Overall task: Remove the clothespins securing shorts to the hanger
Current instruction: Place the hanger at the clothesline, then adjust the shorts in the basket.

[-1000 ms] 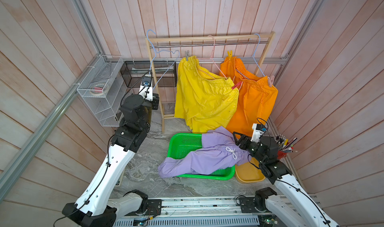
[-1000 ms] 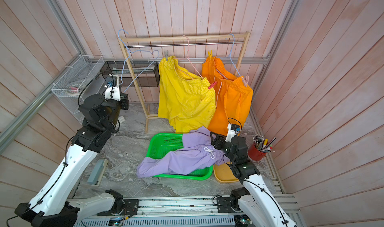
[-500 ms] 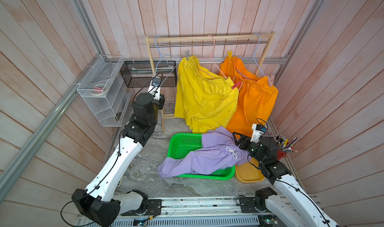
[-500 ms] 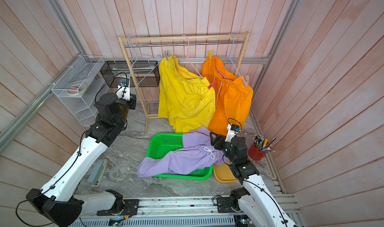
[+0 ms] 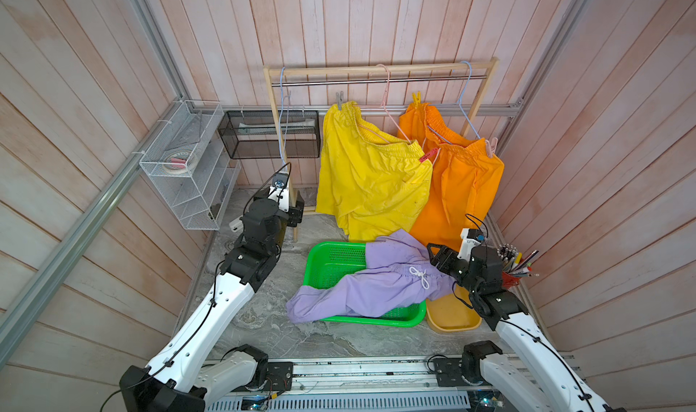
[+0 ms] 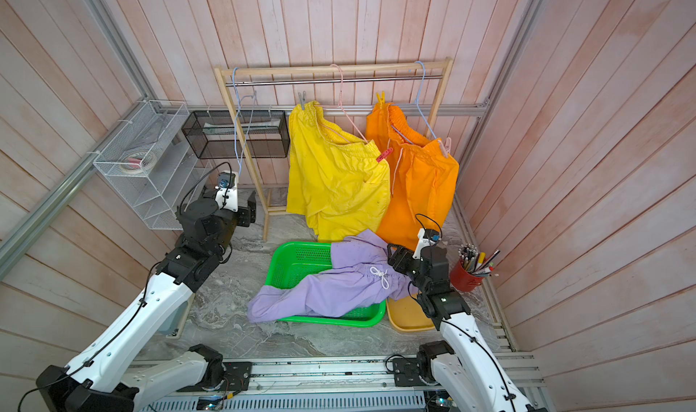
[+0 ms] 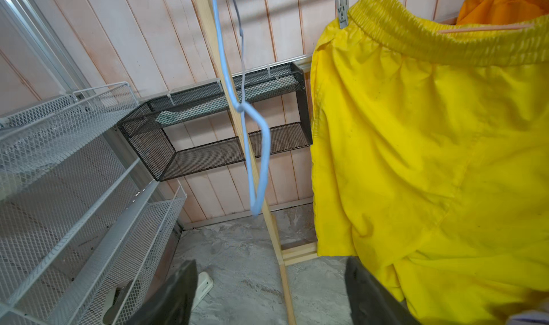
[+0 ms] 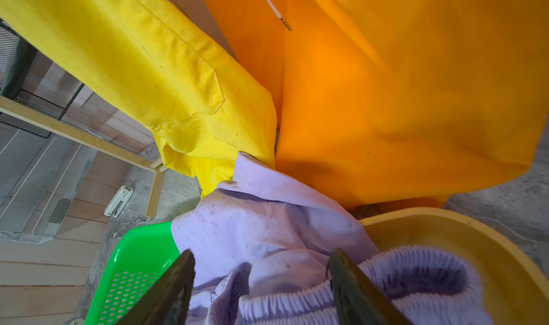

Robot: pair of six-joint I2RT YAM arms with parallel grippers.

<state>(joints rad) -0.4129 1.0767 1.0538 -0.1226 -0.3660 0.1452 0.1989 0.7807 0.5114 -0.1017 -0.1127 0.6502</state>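
I'm seeing the right hand (image 8: 261, 252) hanging spread open over the lilac shorts (image 5: 376, 282), which are lying off their hanger across the green basket (image 5: 331, 257) before the wooden rack (image 5: 376, 69). The left hand (image 7: 269, 261) is gaping empty beside the rack's post, near the bare blue hanger (image 7: 252, 148). I'm judging one pair done: on the rack, a grey clothespin (image 5: 339, 99) and a red clothespin (image 5: 428, 155) are pinning the yellow shorts (image 5: 373, 180), a yellow clothespin (image 5: 416, 97) and a pale pink clothespin (image 5: 491, 146) the orange shorts (image 5: 463, 180). Only the top views are showing red and pink.

Walls: pale pink wooden planks (image 5: 357, 22) behind and on either side of the wooden rack (image 5: 339, 70).
Floor: grey marbled slab (image 5: 263, 304) beneath the rack.
Shelving: white wire shelf (image 5: 188, 165) and black mesh shelf (image 5: 260, 152), against the walls by the rack's post.
Light: even.
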